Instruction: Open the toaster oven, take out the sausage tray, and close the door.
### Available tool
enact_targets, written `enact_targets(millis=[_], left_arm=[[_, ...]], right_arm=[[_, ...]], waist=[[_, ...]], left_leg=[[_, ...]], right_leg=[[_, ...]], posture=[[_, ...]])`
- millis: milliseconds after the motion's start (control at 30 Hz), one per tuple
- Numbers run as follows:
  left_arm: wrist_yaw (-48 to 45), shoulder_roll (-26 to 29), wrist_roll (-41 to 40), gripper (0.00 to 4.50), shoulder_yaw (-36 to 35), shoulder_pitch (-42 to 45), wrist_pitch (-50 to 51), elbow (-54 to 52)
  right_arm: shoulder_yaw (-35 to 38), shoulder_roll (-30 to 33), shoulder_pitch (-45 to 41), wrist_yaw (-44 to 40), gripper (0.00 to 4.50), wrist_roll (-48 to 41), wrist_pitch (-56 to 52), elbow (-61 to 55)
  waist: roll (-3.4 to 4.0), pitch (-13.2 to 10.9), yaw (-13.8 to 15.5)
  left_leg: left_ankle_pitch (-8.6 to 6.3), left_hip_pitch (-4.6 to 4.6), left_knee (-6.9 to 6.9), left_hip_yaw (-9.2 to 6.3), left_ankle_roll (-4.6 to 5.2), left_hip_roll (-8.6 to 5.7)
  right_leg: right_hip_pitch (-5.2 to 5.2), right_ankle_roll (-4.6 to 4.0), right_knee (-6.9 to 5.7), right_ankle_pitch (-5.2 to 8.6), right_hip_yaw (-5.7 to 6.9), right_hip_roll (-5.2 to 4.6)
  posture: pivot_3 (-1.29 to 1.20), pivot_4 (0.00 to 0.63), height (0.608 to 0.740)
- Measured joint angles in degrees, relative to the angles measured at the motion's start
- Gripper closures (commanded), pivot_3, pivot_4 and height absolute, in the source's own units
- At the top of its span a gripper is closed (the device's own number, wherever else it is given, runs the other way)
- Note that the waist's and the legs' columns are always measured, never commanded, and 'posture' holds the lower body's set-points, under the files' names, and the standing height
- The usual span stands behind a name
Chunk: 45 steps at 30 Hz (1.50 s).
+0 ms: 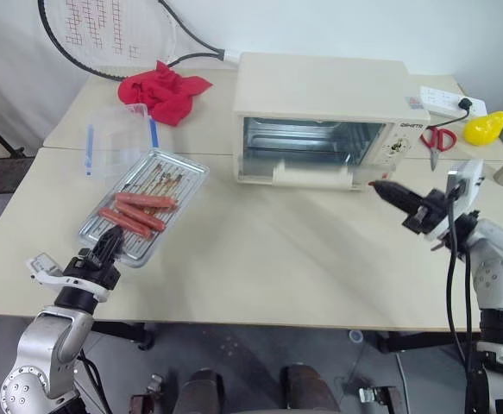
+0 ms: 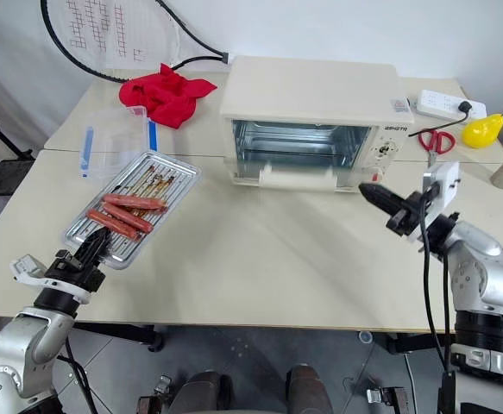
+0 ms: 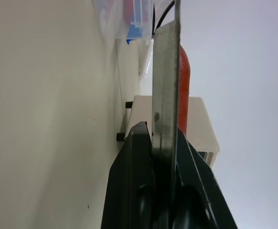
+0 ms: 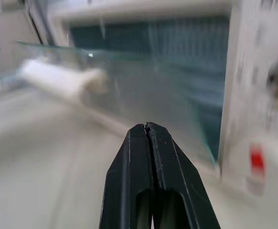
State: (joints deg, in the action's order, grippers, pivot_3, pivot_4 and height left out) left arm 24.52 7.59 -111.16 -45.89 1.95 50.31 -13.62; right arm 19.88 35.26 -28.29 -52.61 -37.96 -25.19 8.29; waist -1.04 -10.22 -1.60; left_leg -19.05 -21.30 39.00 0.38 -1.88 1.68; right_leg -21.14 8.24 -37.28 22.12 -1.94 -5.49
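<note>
The cream toaster oven (image 1: 320,86) stands at the back of the table with its glass door (image 4: 143,81) hanging open, and the bar handle (image 1: 311,177) lies at the front. Out on the table to its left rests the silver sausage tray (image 1: 182,168) with three sausages (image 1: 139,211). My left gripper (image 1: 109,241) is shut on the tray's near edge (image 3: 165,86). My right gripper (image 1: 380,187) is shut on nothing. It hovers above the table in front of the oven's control panel (image 1: 398,142), pointing at the open door.
A clear plastic box with blue clips (image 1: 117,138) sits just behind the tray, with a red cloth (image 1: 165,90) and a racket (image 1: 104,34) farther back. A power strip (image 1: 445,99), red scissors (image 1: 441,138) and a yellow object (image 1: 486,128) lie right of the oven.
</note>
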Motion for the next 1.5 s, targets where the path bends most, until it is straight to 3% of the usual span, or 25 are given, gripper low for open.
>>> enact_targets(millis=[300, 333, 400, 600, 733, 800, 900, 1067, 1233, 1500], left_arm=[[-0.03, 2.04, -0.01, 4.5, 0.32, -0.33, 2.03, -0.02], [-0.23, 2.01, -0.01, 4.5, 0.69, -0.8, 2.23, -0.39], [-0.97, 2.03, -0.01, 4.5, 1.69, -2.9, 3.18, -1.82], [-5.57, 6.5, 0.0, 4.5, 5.84, -5.12, 7.48, -2.03], [-9.66, 12.8, -0.05, 4.5, 10.18, -4.01, 11.76, 0.16], [-12.08, 19.27, -0.05, 4.5, 14.02, -2.59, 16.22, 3.47], [-13.97, 24.84, -0.03, 4.5, 21.71, 6.15, 21.36, 10.9], [-15.19, 26.71, -0.04, 4.5, 31.9, 19.17, 26.35, 21.72], [-15.38, 22.46, 2.88, 4.5, 42.53, 36.3, 30.39, 38.58], [-18.8, 14.74, 19.09, 4.5, 46.54, 45.04, 34.17, 49.23]], right_arm=[[0.31, -2.13, -3.71, 3.22, 4.46, -5.45, -5.09, -4.58], [-0.1, -1.35, -2.51, 3.09, 4.29, -5.26, -5.11, -6.61], [-0.51, 0.05, 0.29, 2.99, 3.89, -5.26, -5.43, -10.91], [0.18, 5.08, 10.82, 1.01, 2.05, -4.73, -5.18, -22.4], [2.92, 7.05, 20.25, -2.02, 0.73, -2.27, -0.69, -26.64], [5.95, 7.44, 26.49, -4.71, 0.08, -1.14, 2.31, -27.65], [11.4, 8.91, 36.66, -8.14, 0.03, -0.42, 3.84, -29.55], [17.02, 7.36, 47.24, -9.27, 0.03, -0.27, 6.26, -33.61], [22.16, 1.54, 59.81, -8.12, 0.03, 0.07, 7.95, -40.92], [26.66, -3.29, 68.22, -4.45, 0.03, -1.91, 8.87, -48.42]], waist=[[0.0, 0.0, 0.15], [0.0, 0.0, 0.2], [0.0, 0.0, 0.18], [0.0, 0.0, 0.33], [0.0, -0.01, 0.48], [0.04, -0.03, 0.89], [0.23, -0.13, 1.83], [0.21, -0.12, 1.34], [0.22, -0.12, 1.92], [0.17, -0.14, 1.52]], left_leg=[[-0.05, -0.22, -0.07, -0.11, 0.08, -0.05], [-0.05, -0.26, -0.09, -0.13, 0.08, -0.05], [-0.1, -0.26, -0.15, -0.12, 0.09, -0.04], [-0.1, -0.25, -0.18, -0.13, 0.08, -0.03], [-0.1, -0.05, -0.19, -0.19, 0.07, -0.12], [-0.1, 0.12, -0.32, -0.28, 0.05, -0.12], [-0.07, 0.13, -0.46, -0.38, 0.04, -0.21], [-0.01, 0.17, -0.77, -0.31, 0.06, -0.53], [0.07, 0.07, -0.91, -0.4, -0.01, -0.61], [0.11, 0.1, -0.97, -0.29, -0.07, -0.64]], right_leg=[[-0.1, 0.0, 0.22, -0.01, 0.1, -0.08], [-0.11, 0.01, 0.27, -0.01, 0.11, -0.08], [-0.1, 0.0, 0.35, -0.01, 0.11, -0.08], [-0.08, 0.0, 0.38, -0.01, 0.11, -0.03], [0.23, 0.0, 0.49, -0.01, 0.11, 0.01], [0.47, -0.05, 0.75, -0.04, 0.11, 0.08], [0.55, 0.0, 0.86, -0.08, 0.16, -0.03], [0.53, 0.12, 1.12, -0.15, 0.09, -0.04], [0.46, 0.13, 1.2, -0.15, 0.2, -0.05], [0.45, 0.28, 1.31, -0.22, 0.1, -0.07]], posture=[[0.0, 0.15, 0.74], [0.0, 0.15, 0.74], [0.0, 0.15, 0.74], [0.0, 0.15, 0.74], [0.0, 0.15, 0.74], [0.0, 0.15, 0.74], [0.0, 0.15, 0.74], [0.0, 0.15, 0.74], [0.0, 0.15, 0.74], [0.0, 0.15, 0.74]])
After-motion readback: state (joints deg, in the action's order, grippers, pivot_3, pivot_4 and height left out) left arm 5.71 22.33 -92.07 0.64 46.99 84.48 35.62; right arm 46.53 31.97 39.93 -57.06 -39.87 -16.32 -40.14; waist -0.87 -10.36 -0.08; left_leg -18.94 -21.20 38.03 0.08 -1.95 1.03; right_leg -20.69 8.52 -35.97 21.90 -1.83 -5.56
